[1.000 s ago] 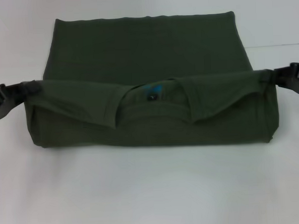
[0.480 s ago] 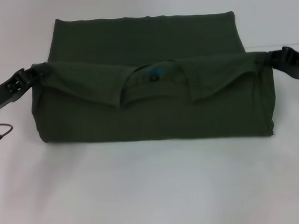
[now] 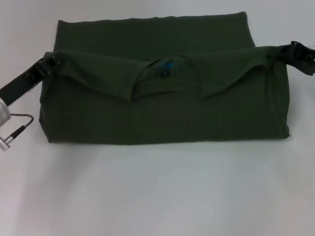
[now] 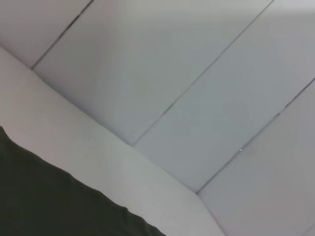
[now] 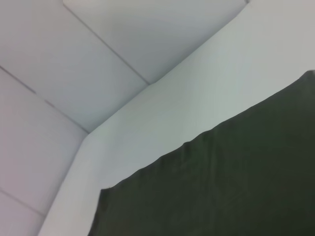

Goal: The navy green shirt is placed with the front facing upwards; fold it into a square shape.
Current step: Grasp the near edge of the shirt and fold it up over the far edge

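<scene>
Navy green shirt [image 3: 165, 110] lay half-folded at the centre of the white worktop [image 3: 161, 196], collar edge raised. At nine o'clock the left end effector [image 3: 49, 61] pinched one shoulder corner; at three o'clock the right end effector [image 3: 286, 50] was clamped on the other.

1. The left gripper [image 3: 49, 62] reaches in low from the left, its black fingers clamped on the navy green shirt [image 3: 162, 104] at one corner.
2. The right gripper [image 3: 286, 52] mirrors it on the right, apparently pinching the opposite corner.
</scene>
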